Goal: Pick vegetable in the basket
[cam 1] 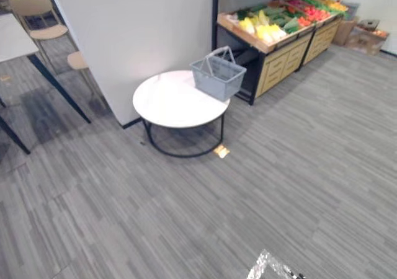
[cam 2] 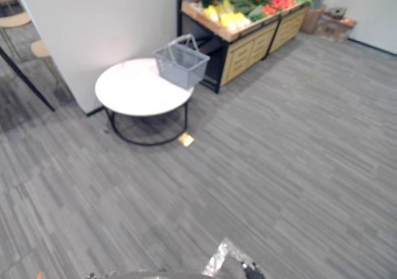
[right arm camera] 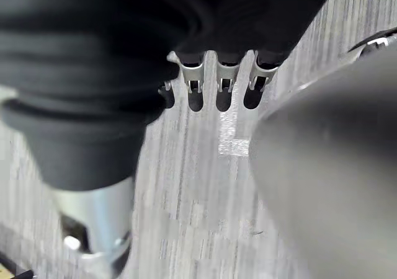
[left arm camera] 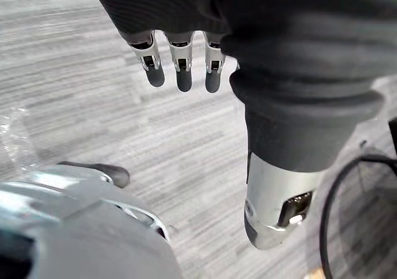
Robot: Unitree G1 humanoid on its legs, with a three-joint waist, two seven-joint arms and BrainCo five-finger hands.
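Grey basket (cam 1: 217, 75) sits on the far right edge of the round white table (cam 1: 167, 105). Vegetables (cam 1: 268, 25), yellow, green and red, lie on the wooden stand (cam 1: 282, 59) beyond, far right. Left hand (left arm camera: 183, 68) and right hand (right arm camera: 224, 84) hang over grey floor, fingers straight, holding nothing.

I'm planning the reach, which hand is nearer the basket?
Left, likely. Left hand and right hand both hang over floor, far from the basket ahead, slightly to the left.

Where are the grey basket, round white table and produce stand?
grey basket (cam 1: 215, 80): left eye view, side wall.
round white table (cam 1: 164, 102): left eye view, bare top.
produce stand (cam 1: 282, 62): left eye view, wooden front.
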